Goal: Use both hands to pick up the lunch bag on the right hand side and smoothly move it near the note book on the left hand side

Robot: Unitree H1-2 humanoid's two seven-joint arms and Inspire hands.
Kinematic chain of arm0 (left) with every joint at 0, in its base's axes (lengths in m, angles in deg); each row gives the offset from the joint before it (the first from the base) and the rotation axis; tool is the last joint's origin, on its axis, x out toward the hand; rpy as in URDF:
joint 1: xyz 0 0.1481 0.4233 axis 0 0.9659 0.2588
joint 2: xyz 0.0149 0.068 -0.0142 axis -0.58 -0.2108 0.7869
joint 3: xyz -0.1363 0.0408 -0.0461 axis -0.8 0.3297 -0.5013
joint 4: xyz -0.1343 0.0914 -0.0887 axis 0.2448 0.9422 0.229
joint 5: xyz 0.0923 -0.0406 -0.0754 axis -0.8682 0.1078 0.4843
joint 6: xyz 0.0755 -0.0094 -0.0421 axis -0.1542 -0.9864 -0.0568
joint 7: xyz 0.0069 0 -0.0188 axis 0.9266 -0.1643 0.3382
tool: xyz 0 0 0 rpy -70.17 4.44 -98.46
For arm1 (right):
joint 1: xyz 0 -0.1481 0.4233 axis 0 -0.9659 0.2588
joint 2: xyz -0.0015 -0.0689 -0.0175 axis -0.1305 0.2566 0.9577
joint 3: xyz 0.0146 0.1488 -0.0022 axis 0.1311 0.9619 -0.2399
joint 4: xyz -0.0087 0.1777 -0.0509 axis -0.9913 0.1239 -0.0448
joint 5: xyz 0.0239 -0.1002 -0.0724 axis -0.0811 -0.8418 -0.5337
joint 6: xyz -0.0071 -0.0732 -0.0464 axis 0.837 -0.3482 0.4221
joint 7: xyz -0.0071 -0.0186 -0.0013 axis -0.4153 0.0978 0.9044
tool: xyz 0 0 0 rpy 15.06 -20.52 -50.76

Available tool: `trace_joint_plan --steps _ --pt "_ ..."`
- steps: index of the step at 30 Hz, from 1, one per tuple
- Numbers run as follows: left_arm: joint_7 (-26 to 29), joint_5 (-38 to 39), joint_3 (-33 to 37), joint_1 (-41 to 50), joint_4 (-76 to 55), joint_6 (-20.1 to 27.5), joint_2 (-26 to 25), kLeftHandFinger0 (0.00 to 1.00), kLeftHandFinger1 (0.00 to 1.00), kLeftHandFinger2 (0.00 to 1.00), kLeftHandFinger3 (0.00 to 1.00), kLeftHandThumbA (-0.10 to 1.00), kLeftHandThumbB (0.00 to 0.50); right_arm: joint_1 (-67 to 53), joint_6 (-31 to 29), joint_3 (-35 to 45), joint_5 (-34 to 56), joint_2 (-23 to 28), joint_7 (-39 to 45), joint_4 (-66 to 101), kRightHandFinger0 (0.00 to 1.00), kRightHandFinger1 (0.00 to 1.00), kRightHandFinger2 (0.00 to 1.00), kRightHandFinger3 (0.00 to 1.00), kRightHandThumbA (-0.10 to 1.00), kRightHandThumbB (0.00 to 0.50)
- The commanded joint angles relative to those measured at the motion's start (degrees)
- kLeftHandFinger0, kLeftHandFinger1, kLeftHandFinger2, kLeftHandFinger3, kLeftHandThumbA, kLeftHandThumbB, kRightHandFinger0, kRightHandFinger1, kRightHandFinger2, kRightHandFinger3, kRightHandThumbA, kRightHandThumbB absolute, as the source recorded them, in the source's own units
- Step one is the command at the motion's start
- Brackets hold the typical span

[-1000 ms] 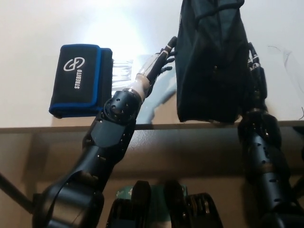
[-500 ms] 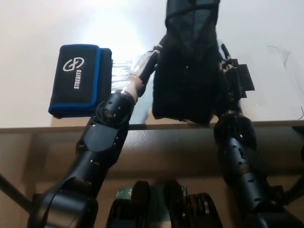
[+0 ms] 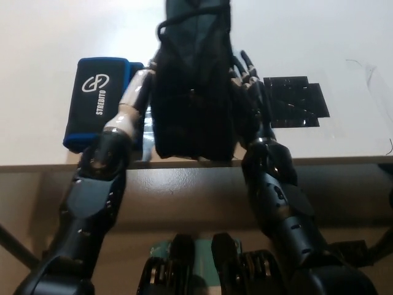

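Bare table top [image 3: 49,37] open at far left and far right, blue-edged black notebook [image 3: 101,101] just beside black lunch bag [image 3: 193,92], narrow gap between them still open with left hand in it, black patch [image 3: 295,101] flat at right

The only readable text is the white word "STREBITO", printed sideways so it runs up the black face of the blue-edged case [image 3: 101,101], which lies on the worktop [image 3: 49,37] just beside the white fingers [image 3: 138,92]. Above the word on the same face sits a round white logo. No other lettering, number or sign can be read.
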Motion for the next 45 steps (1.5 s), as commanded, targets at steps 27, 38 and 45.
trace_joint_plan --steps 27,38,45 --pt "-1.53 4.35 -3.08 1.19 -9.82 -3.09 -4.87 1.0 1.0 1.0 1.0 1.0 0.338 8.77 -4.29 -0.6 -1.57 -1.87 3.18 -6.36 1.0 1.0 1.0 1.0 1.0 0.32" --pt "-1.39 1.01 -2.69 4.67 -16.29 -2.89 -9.97 1.0 1.0 1.0 1.0 1.0 0.326 -0.19 -8.49 -9.63 -22.16 6.88 -13.01 8.64 1.0 1.0 1.0 1.0 1.0 0.324" --pt "-3.63 4.3 -4.42 9.96 -24.58 -3.7 -12.69 1.0 1.0 1.0 1.0 1.0 0.35 -10.61 -3.84 -7.06 -21.18 12.68 -9.45 28.56 1.0 1.0 1.0 1.0 1.0 0.291"
